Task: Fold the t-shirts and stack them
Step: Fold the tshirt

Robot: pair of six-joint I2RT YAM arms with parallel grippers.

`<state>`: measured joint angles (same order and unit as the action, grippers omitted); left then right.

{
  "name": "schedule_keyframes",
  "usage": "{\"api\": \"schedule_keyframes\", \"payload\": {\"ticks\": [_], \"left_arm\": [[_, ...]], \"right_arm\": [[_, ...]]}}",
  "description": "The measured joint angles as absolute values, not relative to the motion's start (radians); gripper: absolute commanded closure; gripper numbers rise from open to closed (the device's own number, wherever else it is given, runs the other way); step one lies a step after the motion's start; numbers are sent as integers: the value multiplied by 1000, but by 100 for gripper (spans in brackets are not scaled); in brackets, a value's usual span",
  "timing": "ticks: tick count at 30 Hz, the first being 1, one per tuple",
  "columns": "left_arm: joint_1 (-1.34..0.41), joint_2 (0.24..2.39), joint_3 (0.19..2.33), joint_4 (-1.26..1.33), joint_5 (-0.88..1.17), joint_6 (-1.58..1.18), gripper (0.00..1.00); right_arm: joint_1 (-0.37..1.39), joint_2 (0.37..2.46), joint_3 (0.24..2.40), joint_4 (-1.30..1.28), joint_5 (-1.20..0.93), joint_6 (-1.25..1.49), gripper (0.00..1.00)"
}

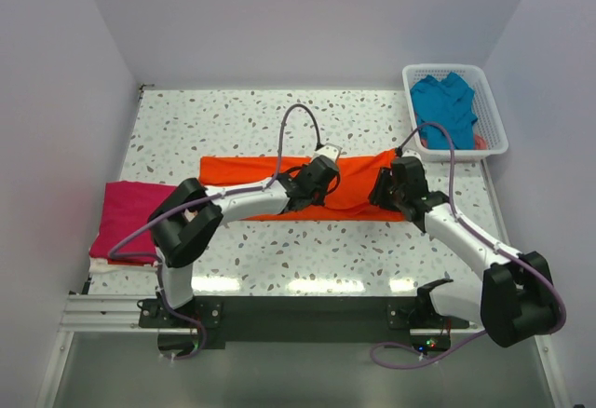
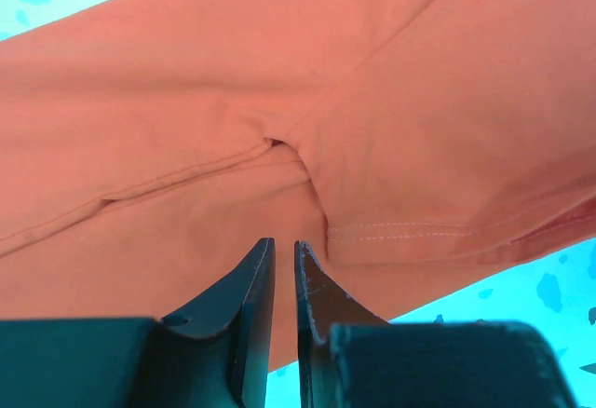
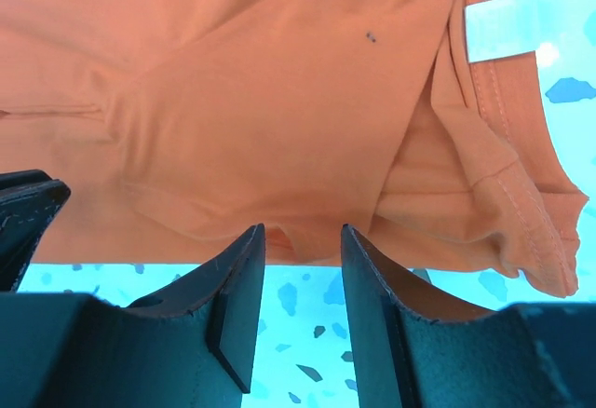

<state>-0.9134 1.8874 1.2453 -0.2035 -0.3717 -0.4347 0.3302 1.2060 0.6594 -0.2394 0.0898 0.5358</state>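
My left gripper (image 1: 321, 170) sits at the table's (image 1: 233, 119) centre on the orange shirt (image 1: 242, 170), its jaws drawn to a thin slit in the wrist view (image 2: 284, 245). I see no cloth between them, so I read it as closed on nothing. My right gripper (image 1: 389, 187), just toward 3 o'clock of it, is parted (image 3: 303, 245), with the shirt's near edge lying across the gap and not yet pinched. The orange shirt (image 2: 391, 101) lies as a long band running from 9 to 3 o'clock across the middle, apparently already doubled lengthwise, its neck label (image 3: 500, 24) showing at the right end. I'd call it half folded: the band still needs folding end over end. The pink shirt (image 1: 126, 212) lies folded at 9 o'clock by the table's left edge, on something white that I can't make out; I count that one finished. The teal shirt (image 1: 445, 101) is crumpled in the basket (image 1: 496, 115) at 2 o'clock, untouched. By my reckoning one is done, one is in hand, and at least two are left.
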Motion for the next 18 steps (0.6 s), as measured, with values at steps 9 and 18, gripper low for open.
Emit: {"api": "schedule_keyframes", "payload": {"ticks": [9, 18], "left_arm": [[-850, 1870, 1246, -202, -341, -435, 81], [-797, 1870, 1251, -205, -297, -445, 79]], "right_arm": [[330, 1301, 704, -210, 82, 553, 64], [330, 1316, 616, -167, 33, 578, 80]]}}
